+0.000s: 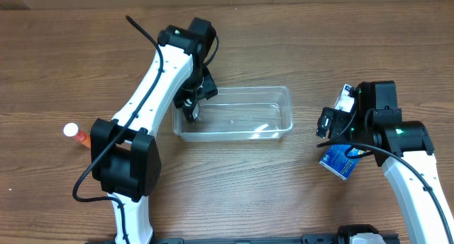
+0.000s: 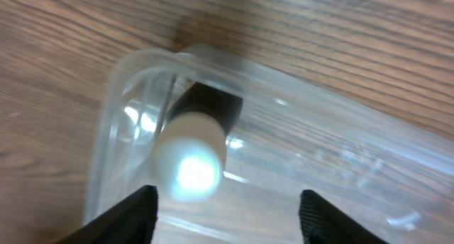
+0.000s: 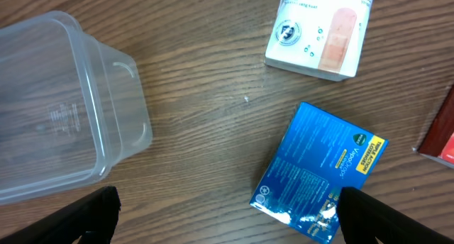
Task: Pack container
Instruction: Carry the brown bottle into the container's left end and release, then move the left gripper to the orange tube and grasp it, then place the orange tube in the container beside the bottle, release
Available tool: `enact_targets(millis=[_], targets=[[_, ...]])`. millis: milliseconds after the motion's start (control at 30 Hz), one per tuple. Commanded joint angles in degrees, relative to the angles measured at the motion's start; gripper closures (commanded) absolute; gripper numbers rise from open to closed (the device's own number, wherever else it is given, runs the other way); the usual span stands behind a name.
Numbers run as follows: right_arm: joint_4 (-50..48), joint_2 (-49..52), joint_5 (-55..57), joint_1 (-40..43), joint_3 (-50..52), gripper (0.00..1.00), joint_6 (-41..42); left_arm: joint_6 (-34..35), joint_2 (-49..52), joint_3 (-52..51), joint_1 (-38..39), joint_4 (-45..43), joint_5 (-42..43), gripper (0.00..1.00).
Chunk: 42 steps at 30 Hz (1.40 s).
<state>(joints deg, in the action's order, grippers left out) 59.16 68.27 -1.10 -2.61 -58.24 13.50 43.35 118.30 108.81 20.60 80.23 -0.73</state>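
Observation:
The clear plastic container (image 1: 273,102) lies in the middle of the table. It also shows in the left wrist view (image 2: 340,152) and the right wrist view (image 3: 64,109). A small dark bottle with a white cap (image 2: 193,153) sits in its left end. My left gripper (image 1: 193,111) hangs over that end; in its wrist view the gripper (image 2: 227,212) is open, with the bottle just beyond the fingertips. My right gripper (image 1: 328,123) is open and empty (image 3: 230,215) above bare table, between the container and a blue box (image 3: 319,169).
The blue box (image 1: 339,162) lies under the right arm. A white bandage box (image 3: 319,24) lies beyond it, also seen from overhead (image 1: 346,98). A red item (image 3: 441,139) shows at the right edge. A small orange bottle with a white cap (image 1: 76,134) lies at the far left.

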Motion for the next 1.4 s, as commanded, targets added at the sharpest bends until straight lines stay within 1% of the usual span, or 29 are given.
enact_targets(millis=[0,33,67,133,200,233,300,367,433,467,500,533,600,667,700,733,767,800,867,967,1100,1133,1233,1267,1300,1333,1367], targets=[[-0.44,-0.2,-0.04,0.11,-1.84,0.0,0.26,-1.62,-2.38,10.29,-0.11,5.9,-4.02,0.21],[-0.46,-0.2,-0.04,0.11,-1.84,0.0,0.28,-1.64,-3.37,13.94,-0.13,8.92,-6.16,0.11],[-0.48,-0.2,-0.04,0.11,-1.84,0.0,0.26,-1.62,-3.93,15.1,-0.2,9.9,-6.88,0.01],[-0.55,-0.2,-0.04,0.11,-1.84,0.0,0.26,-1.66,-6.8,17.77,-1.2,12.85,-8.28,0.0],[-0.48,-0.2,-0.04,0.11,-1.84,0.0,0.26,-1.6,-10.56,17.88,-2.97,15.54,-11.45,0.0],[-0.48,-0.2,-0.04,0.11,-1.84,0.0,0.26,-2.54,-13.64,17.38,-4.42,16.59,-13.81,0.0],[-0.46,-0.2,-0.04,0.11,-1.84,0.0,0.26,-2.73,-19.82,14.62,-6.64,16.59,-15.89,0.0],[-0.48,-0.2,-0.04,0.11,-1.84,0.0,0.26,-2.08,-28.59,9.09,-9.51,16.57,-18.1,0.0],[-0.5,-0.2,-0.04,0.11,-1.84,0.0,0.26,0.11,-36.85,1.53,-12.72,16.55,-22.18,0.0],[-0.5,-0.2,-0.07,0.11,-1.84,0.0,0.28,0.15,-40.04,-2.27,-14.62,16.02,-23.37,0.0],[-0.48,-0.2,-0.07,0.11,-1.84,0.0,0.28,-0.42,-43.23,-6.91,-17.2,14.62,-23.85,0.0],[-0.5,-0.2,-0.07,0.11,-1.84,0.0,0.28,-2.4,-45.59,-11.41,-20.28,12.17,-23.5,0.0],[-0.5,-0.2,-0.07,0.11,-1.84,0.0,0.28,-7.45,-47.25,-17.94,-26.69,6.58,-19.69,0.0],[-0.48,-0.2,-0.07,0.11,-1.84,0.0,0.28,-14.03,-45.66,-23.12,-35.06,0.37,-11.98,0.0],[-0.48,-0.2,-0.07,0.11,-1.84,0.0,0.28,-16.02,-43.43,-24.68,-39.74,-1.9,-8.17,0.0],[-0.48,-0.2,-0.07,0.11,-1.84,0.0,0.28,-18.23,-40.65,-25.2,-43.8,-3.67,-4.79,0.0],[-0.48,-0.2,-0.07,0.11,-1.84,0.0,0.28,-21.29,-35.8,-25.2,-48.57,-5.6,-0.11,0.0],[-0.5,-0.2,-0.07,0.11,-1.84,0.0,0.28,-22.71,-33.24,-25.2,-50.34,-6.16,2.1,0.0],[-0.5,-0.2,-0.07,0.11,-1.84,0.0,0.28,-23.5,-28.24,-25.2,-52.39,-6.82,3.5,0.0],[-0.5,-0.2,-0.07,0.11,-1.84,0.0,0.28,-24.13,-19.21,-25.2,-51.87,-8.61,3.82,0.0],[-0.48,-0.2,-0.07,0.11,-1.84,0.0,0.28,-24.11,-14.38,-25.2,-50.25,-11.15,3.28,0.0],[-0.48,-0.2,-0.07,0.11,-1.84,0.0,0.28,-24.09,-13.68,-25.2,-50.18,-11.67,2.78,0.02],[-0.5,-0.2,-0.07,0.11,-1.84,0.0,0.28,-24.09,-12.87,-25.2,-50.21,-12.79,1.36,0.2],[-0.5,-0.2,-0.07,0.11,-1.84,0.0,0.26,-24.09,-12.87,-25.2,-50.21,-13.0,1.07,0.27],[-0.5,-0.2,-0.07,0.11,-1.84,0.0,0.28,-24.09,-12.87,-25.2,-50.21,-13.05,0.09,0.38],[-0.48,-0.2,-0.07,0.11,-1.84,0.0,0.28,-24.09,-12.87,-25.2,-50.21,-12.9,-1.38,0.5],[-0.5,-0.2,-0.07,0.11,-1.84,0.0,0.26,-24.09,-12.87,-25.2,-50.21,-12.59,-1.33,0.56]])
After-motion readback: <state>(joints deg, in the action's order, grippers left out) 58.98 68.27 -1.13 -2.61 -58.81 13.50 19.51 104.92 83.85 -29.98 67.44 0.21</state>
